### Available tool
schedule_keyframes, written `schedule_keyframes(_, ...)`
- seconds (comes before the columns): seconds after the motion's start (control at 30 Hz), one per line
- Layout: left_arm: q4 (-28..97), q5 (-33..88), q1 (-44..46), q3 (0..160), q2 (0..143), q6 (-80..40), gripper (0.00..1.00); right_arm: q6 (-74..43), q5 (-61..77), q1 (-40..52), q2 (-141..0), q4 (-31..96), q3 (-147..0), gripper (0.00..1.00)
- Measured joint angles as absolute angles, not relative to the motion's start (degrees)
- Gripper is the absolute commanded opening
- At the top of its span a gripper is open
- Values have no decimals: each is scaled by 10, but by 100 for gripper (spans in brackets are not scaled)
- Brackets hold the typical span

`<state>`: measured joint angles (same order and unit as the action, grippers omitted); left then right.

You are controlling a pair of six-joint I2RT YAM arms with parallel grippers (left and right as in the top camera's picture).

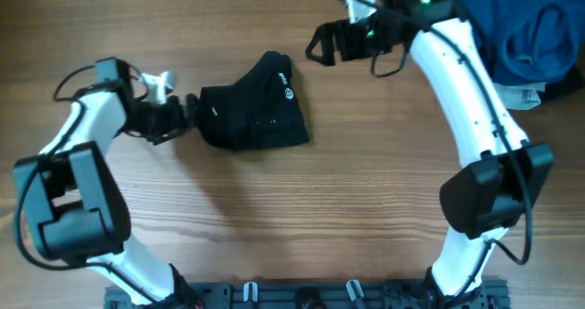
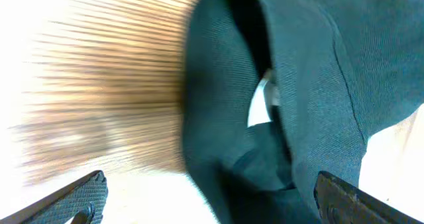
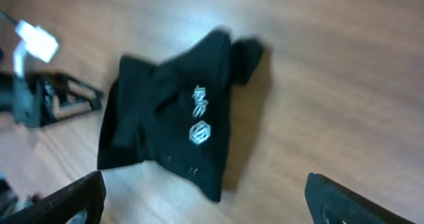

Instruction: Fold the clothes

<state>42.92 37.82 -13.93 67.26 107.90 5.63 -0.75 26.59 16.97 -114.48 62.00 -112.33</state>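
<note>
The black clothes lie in a small folded bundle on the wooden table, a bit left of the middle. The cloth is wrinkled. A little white logo shows on top, near the right side of the bundle. In the right wrist view, a small flap sticks out at one corner of the bundle.

The left gripper sits right at the left edge of the bundle. Its two fingers are spread wide. The edge of the cloth fills the view just in front of them, but they are not pinching it.

The right gripper is on the far side of the table, well apart from the bundle. Its fingers are spread wide too, with nothing held between them.

A blue cloth is heaped in the far right corner. A small white piece lies just beside it.
</note>
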Motion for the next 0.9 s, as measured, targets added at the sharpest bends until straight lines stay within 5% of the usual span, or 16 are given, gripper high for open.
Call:
schedule_keyframes(0.03, 433, 379, -168, 673, 1064, 52, 100, -26, 257, 188, -1145, 622, -1102, 15)
schedule_keyframes(0.07, 433, 380, -192, 673, 1046, 48, 100, -41, 252, 203, -1145, 619, -1077, 4)
schedule_keyframes(0.23, 435, 380, -333, 685, 948, 33, 100, -108, 252, 248, -1145, 618, -931, 4)
schedule_keyframes(0.57, 435, 376, -345, 685, 950, 29, 100, -109, 294, 310, -1145, 486, -793, 4)
schedule_keyframes(0.9, 422, 374, -345, 685, 950, 27, 100, -128, 204, 238, -1190, 254, -755, 4)
